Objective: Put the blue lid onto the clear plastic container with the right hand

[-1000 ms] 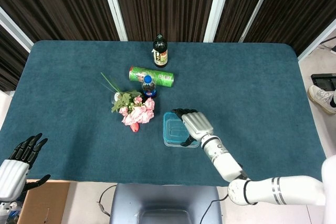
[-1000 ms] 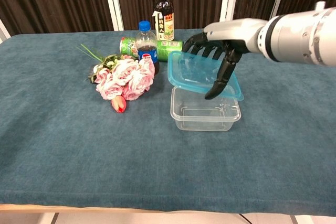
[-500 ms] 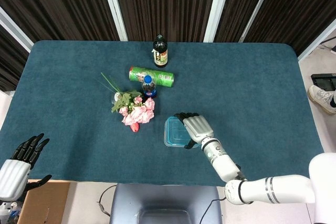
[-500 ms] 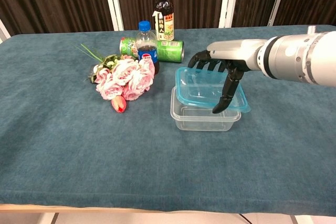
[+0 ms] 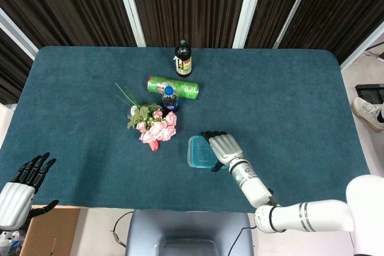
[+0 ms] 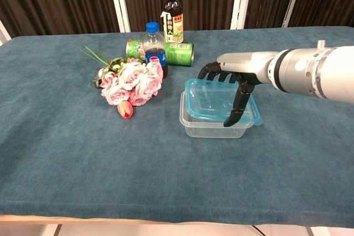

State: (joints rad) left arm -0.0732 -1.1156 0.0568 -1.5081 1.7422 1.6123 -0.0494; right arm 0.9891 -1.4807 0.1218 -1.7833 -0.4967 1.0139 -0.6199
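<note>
The blue lid (image 6: 212,99) lies on top of the clear plastic container (image 6: 210,127), shifted a little to the right so its near right corner overhangs. My right hand (image 6: 234,79) grips the lid, fingers curled over its far edge and thumb pointing down onto its near right side. From the head view, the lid (image 5: 198,151) covers the container, and the right hand (image 5: 221,147) rests on its right half. My left hand (image 5: 24,179) hangs off the table's near left corner, fingers spread and holding nothing.
A bunch of pink roses (image 6: 130,84) lies left of the container. Behind it stand a cola bottle (image 6: 154,45) and a dark sauce bottle (image 6: 172,14), with a green can (image 6: 176,52) on its side between them. A cardboard box (image 5: 51,232) sits below the table's left edge.
The right hand has brought the lid down from a tilted hover above the container to lying nearly flat on its rim. The left hand has stayed put.
</note>
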